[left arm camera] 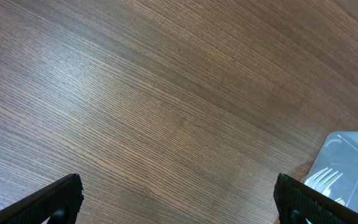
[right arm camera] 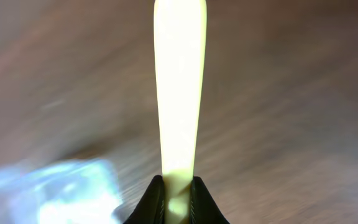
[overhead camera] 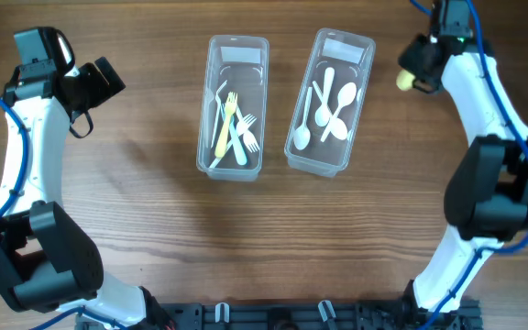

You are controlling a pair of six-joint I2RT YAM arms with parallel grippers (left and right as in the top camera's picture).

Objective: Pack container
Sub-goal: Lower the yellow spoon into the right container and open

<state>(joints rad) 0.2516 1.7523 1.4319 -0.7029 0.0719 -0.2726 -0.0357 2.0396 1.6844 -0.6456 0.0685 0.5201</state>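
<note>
Overhead, the wooden table carries a fork container and a spoon container side by side near its far edge. Toward the far left corner, the left gripper hangs spread wide with nothing in it. Toward the far right corner, the right gripper pinches a pale yellow utensil, near the spoon container's far end.

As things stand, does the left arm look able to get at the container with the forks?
Probably yes. The left gripper is open and empty, with only bare table between it and the fork container. The right gripper, shut on a yellow utensil, is well clear.
</note>
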